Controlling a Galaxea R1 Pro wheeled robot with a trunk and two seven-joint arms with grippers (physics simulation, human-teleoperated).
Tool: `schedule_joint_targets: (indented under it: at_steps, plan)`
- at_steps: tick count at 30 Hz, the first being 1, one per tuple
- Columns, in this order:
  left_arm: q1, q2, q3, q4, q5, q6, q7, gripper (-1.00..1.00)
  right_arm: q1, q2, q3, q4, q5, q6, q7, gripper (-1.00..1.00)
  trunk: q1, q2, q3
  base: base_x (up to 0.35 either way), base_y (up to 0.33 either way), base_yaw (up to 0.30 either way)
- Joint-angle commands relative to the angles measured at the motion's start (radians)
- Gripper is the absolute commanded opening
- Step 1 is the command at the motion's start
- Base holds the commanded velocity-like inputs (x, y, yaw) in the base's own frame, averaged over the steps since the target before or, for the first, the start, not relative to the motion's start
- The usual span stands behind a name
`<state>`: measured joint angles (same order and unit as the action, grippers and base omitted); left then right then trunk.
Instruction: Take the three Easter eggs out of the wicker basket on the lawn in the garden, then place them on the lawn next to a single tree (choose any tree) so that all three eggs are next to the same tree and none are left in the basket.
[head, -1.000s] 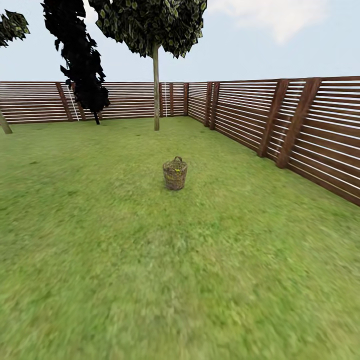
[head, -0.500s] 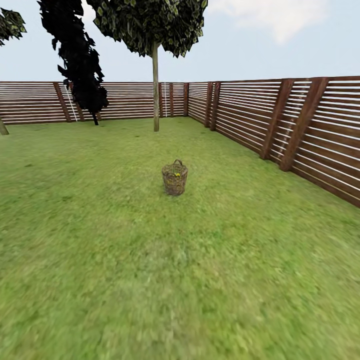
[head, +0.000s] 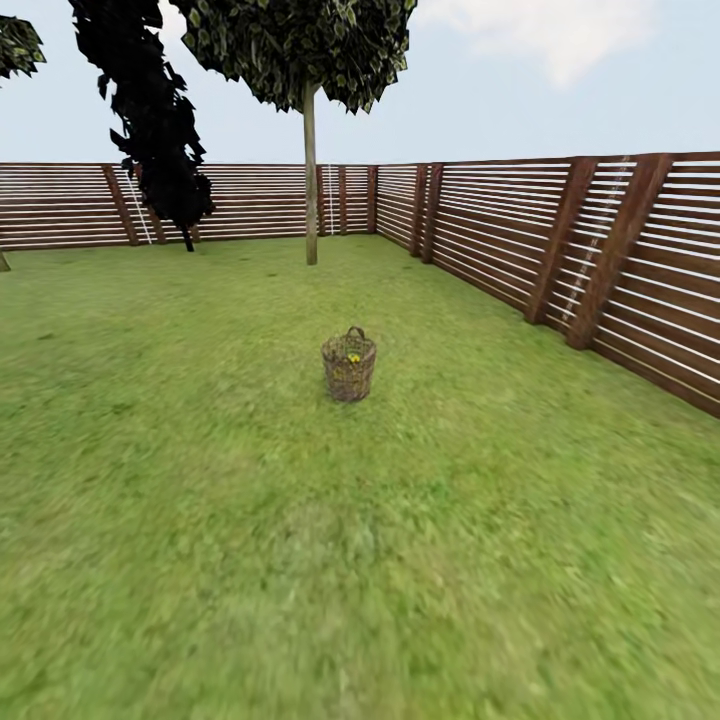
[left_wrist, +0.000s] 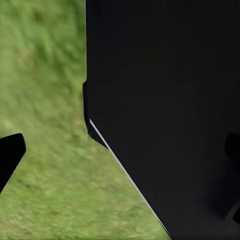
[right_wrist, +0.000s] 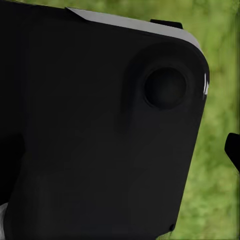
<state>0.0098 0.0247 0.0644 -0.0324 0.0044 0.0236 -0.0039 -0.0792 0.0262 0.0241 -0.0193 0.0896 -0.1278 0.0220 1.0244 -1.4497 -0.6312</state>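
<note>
no readable text, label, brand, number or sign anywhere in these views

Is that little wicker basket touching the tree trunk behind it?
Apart. In the head view the wicker basket stands on open lawn, with a broad strip of grass between it and the foot of the tree farther back.

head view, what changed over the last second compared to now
The whole picture has shifted, so the camera moved: the robot is rolling forward toward the wicker basket, which now sits slightly lower and larger in the head view, and the fence posts on the right have slid outward. Nothing was taken hold of or let go. The basket stands upright on the lawn with yellow showing inside, and the tree stands behind it as before.
</note>
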Motion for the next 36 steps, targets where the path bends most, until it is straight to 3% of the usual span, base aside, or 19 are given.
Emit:
schedule_joint_targets:
  at_steps: [1,30,32,36]
  plan:
    - [0.001,0.0,0.006,-0.003,0.0,0.002,0.0,1.0,-0.001,0.0,0.001,0.001,0.009,-0.003,-0.001,1.0,0.001,0.0,-0.001,0.34,0.0,0.0]
    - [0.001,0.0,0.006,-0.003,0.0,0.002,-0.001,1.0,-0.001,-0.006,-0.001,-0.001,0.006,-0.004,-0.004,1.0,0.001,0.0,-0.001,0.34,0.0,0.0]
    - [0.001,0.0,0.006,-0.003,0.0,0.002,-0.001,1.0,-0.001,-0.011,0.0,-0.004,0.008,-0.004,-0.007,1.0,0.001,0.0,-0.001,0.34,0.0,0.0]
    - [0.001,0.0,0.006,-0.003,0.0,0.002,-0.001,1.0,-0.001,-0.043,0.001,-0.006,0.01,-0.004,-0.009,1.0,0.001,0.0,-0.001,0.34,0.0,0.0]
